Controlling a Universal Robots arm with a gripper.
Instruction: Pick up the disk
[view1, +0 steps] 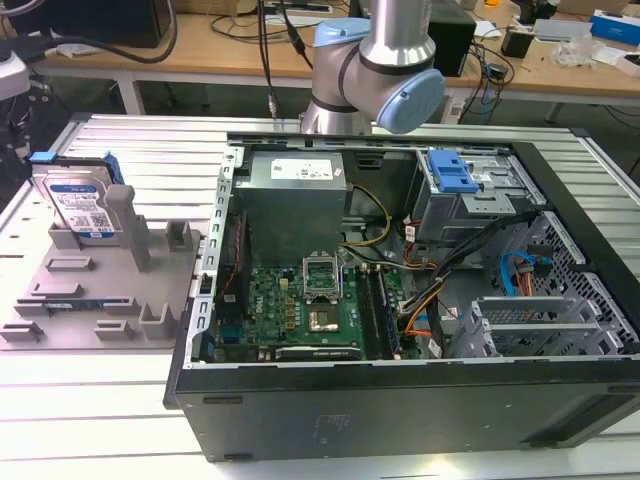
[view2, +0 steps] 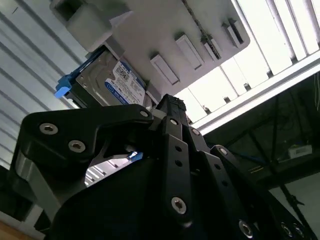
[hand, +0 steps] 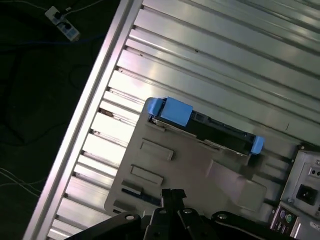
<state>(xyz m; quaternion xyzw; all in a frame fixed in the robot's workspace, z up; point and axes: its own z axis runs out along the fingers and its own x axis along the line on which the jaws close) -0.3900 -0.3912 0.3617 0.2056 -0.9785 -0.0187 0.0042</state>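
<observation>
Grey plastic post (view1: 128, 225) is partly hiding the flat silver disk (view1: 82, 208), blue-white label, blue side rails, standing on edge in the grey fixture tray (view1: 70, 300). Black gripper (view2: 167, 102) is sitting closed, empty, apart from it.

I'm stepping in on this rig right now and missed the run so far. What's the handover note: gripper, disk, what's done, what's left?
Arm: the gripper is shut with nothing in it. It hovers above the grey fixture tray, apart from the disk.
Things: the disk stands on edge at the tray's far end in the exterior view, to that view's left of the open computer case, with its blue rails on.
Done: nothing of the pickup shows.
Left: the disk is not yet gripped or lifted.
</observation>
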